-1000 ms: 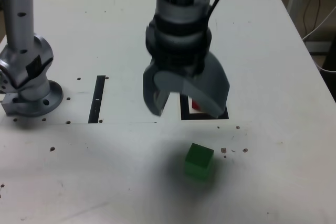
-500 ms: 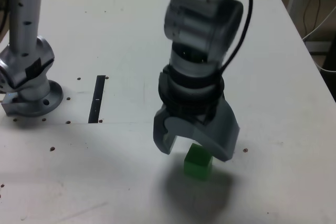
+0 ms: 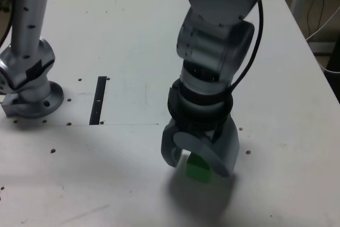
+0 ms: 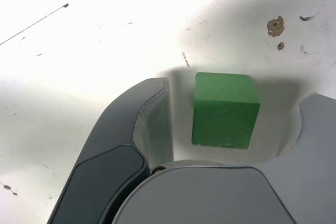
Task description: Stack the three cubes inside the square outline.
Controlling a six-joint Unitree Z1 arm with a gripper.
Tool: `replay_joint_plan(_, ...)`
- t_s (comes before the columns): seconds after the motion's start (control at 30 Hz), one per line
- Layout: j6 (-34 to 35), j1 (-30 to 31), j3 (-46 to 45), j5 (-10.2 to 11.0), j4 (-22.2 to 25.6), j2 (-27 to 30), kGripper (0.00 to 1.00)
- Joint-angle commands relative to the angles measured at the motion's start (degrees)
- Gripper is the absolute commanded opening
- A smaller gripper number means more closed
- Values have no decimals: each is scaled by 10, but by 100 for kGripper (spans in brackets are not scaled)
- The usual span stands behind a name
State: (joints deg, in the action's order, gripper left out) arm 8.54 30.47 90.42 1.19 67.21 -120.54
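Observation:
The green cube rests on the white table near its front edge. My gripper has come straight down over it, with one finger on each side. In the wrist view the green cube sits between the fingers of my gripper, and a narrow gap shows on both sides, so the jaws are open and touch nothing. The arm hides the square outline, and the red and yellow cubes are hidden too.
A thin black strip lies on the table at the exterior view's left. Beyond it stands the arm's grey base. Small screw holes dot the tabletop beside the cube. The table's right edge is close to a cable.
The gripper moved from above the outline toward the table's front and came down around the green cube. Its jaws have narrowed.

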Motion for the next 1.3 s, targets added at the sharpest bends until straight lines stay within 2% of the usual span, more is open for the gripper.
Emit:
replay_joint_plan(0.0,-5,-3,-3,-3,-7,-3,66)
replay_joint_plan(0.2,-12,-6,-10,-7,-16,-2,60)
replay_joint_plan(0.43,-12,-8,-15,-2,-17,1,40)
replay_joint_plan(0.67,-12,-9,-22,-1,-23,3,38)
replay_joint_plan(0.97,-5,-9,-30,22,-35,19,19)
replay_joint_plan(1.13,-3,-14,-31,29,-14,51,19)
replay_joint_plan(1.27,-5,-31,-12,36,33,94,19)
